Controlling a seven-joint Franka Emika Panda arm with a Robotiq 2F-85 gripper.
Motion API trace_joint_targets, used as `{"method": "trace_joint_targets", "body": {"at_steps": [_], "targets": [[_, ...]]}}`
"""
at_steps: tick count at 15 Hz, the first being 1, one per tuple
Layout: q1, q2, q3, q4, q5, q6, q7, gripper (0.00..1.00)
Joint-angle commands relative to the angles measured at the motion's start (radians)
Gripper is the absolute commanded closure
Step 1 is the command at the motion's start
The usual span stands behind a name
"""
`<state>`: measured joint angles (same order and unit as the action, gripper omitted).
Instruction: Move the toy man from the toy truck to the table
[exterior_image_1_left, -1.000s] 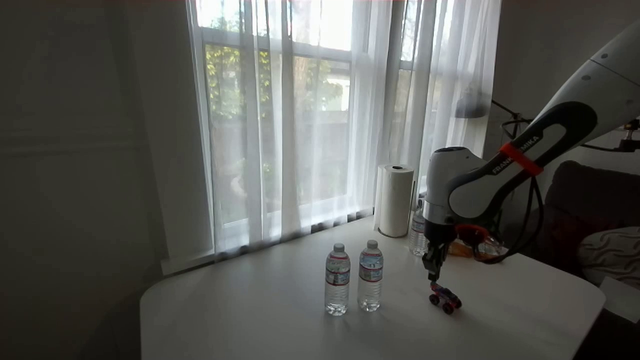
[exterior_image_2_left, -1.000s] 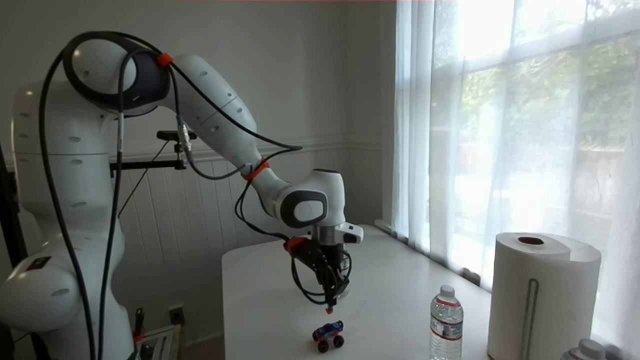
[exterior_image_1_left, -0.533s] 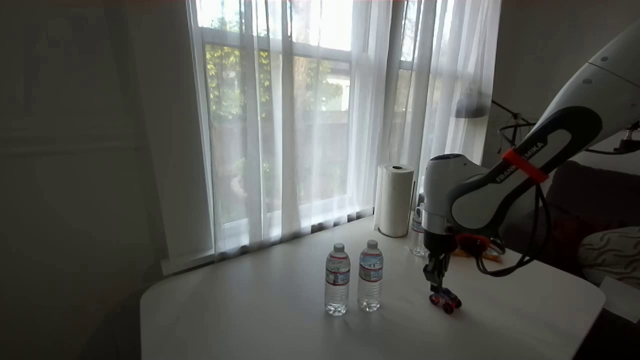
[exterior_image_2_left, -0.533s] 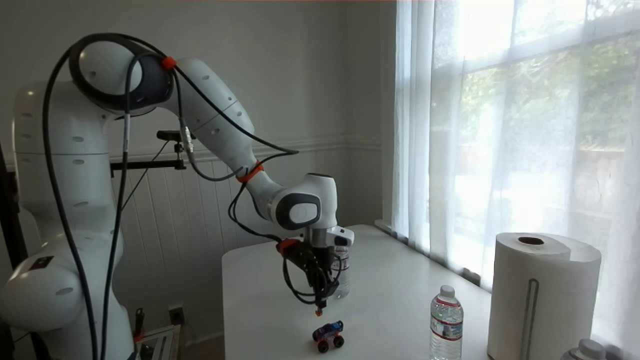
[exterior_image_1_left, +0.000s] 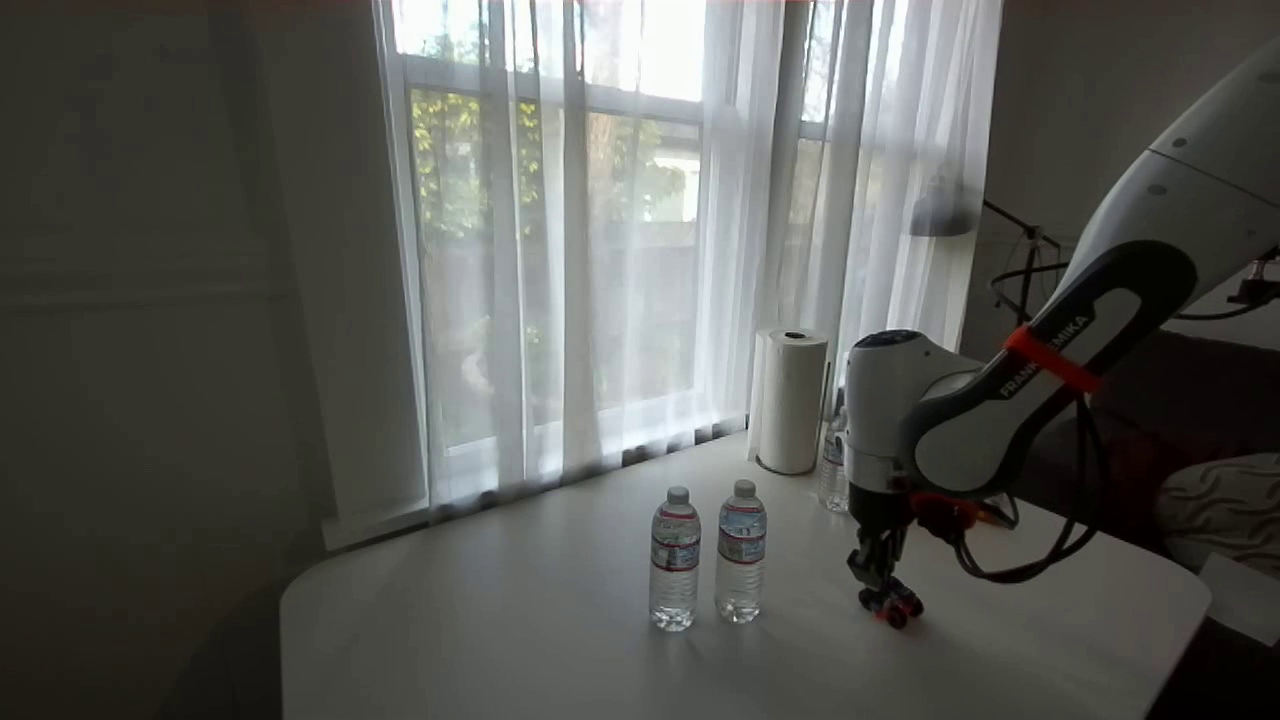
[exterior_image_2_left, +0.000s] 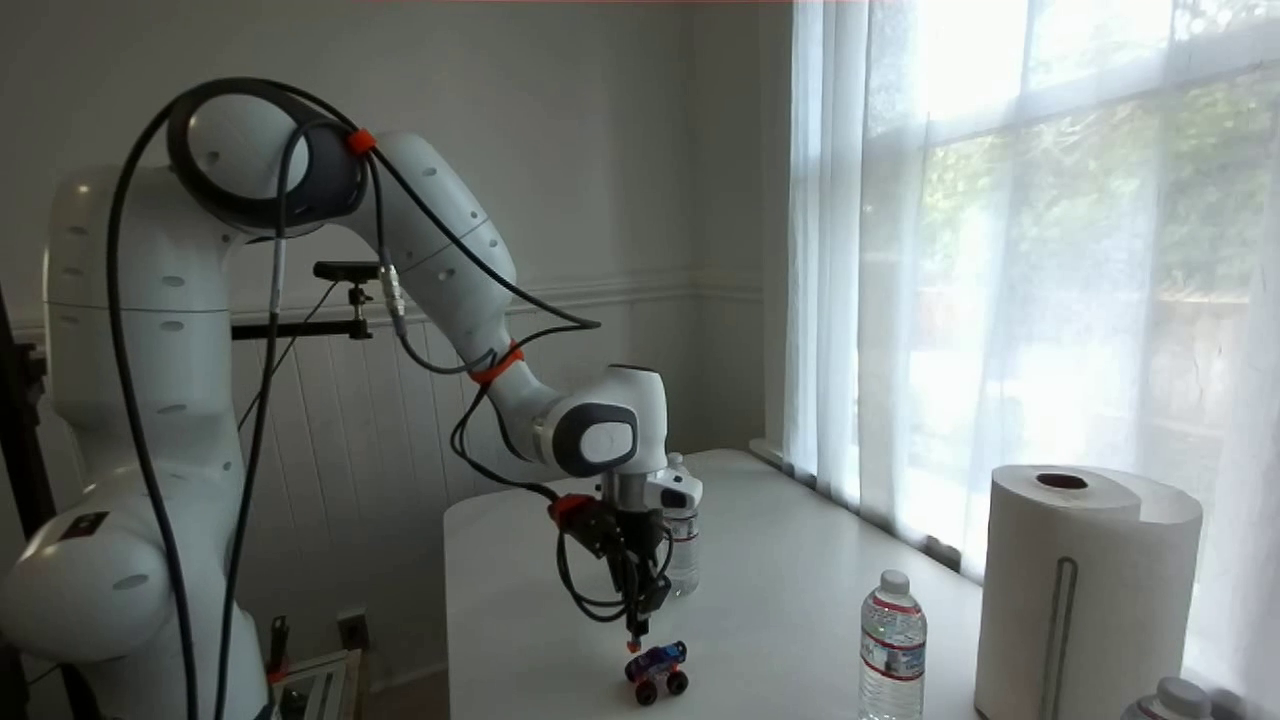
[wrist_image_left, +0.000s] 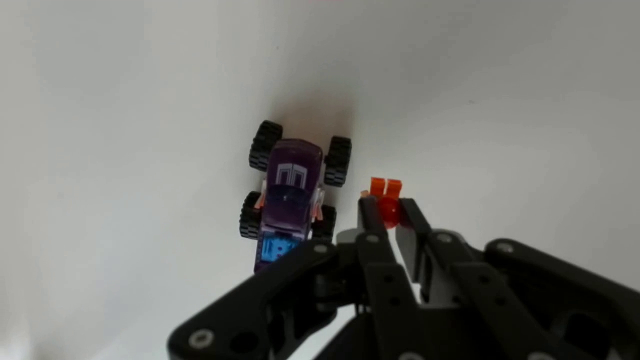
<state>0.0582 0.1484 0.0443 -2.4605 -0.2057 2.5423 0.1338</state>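
Observation:
The toy man (wrist_image_left: 386, 187) is a tiny red and orange figure. My gripper (wrist_image_left: 389, 206) is shut on it in the wrist view, with its orange legs showing past the fingertips. The toy truck (wrist_image_left: 292, 185), purple and black with big black wheels, stands on the pale table (wrist_image_left: 150, 150) beside the gripper, apart from the toy man. In an exterior view the toy man (exterior_image_2_left: 633, 646) hangs below the gripper (exterior_image_2_left: 640, 622), just behind the truck (exterior_image_2_left: 656, 670). In an exterior view the gripper (exterior_image_1_left: 882, 582) partly hides the truck (exterior_image_1_left: 905, 606). The gap under the toy man is hard to judge.
Two water bottles, a near one (exterior_image_1_left: 675, 565) and another (exterior_image_1_left: 741, 555), stand beside the arm. A third bottle (exterior_image_1_left: 834, 470) and a paper towel roll (exterior_image_1_left: 790, 400) stand at the back by the curtained window. An orange packet (exterior_image_1_left: 990, 515) lies behind the gripper.
The arm has moved down toward the table, carrying the toy man, and slightly sideways away from above the truck. The truck and bottles have not moved.

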Motion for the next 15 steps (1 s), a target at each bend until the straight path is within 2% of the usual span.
{"method": "trace_joint_targets", "body": {"at_steps": [1,8,14,15], "targets": [[0.026,0.03,-0.018,-0.004,-0.061,0.055,0.072,0.97],[0.047,0.062,-0.039,-0.005,-0.095,0.119,0.105,0.97],[0.056,0.069,-0.055,-0.004,-0.116,0.129,0.114,0.97],[0.058,0.07,-0.056,-0.003,-0.116,0.128,0.115,0.62]]}}
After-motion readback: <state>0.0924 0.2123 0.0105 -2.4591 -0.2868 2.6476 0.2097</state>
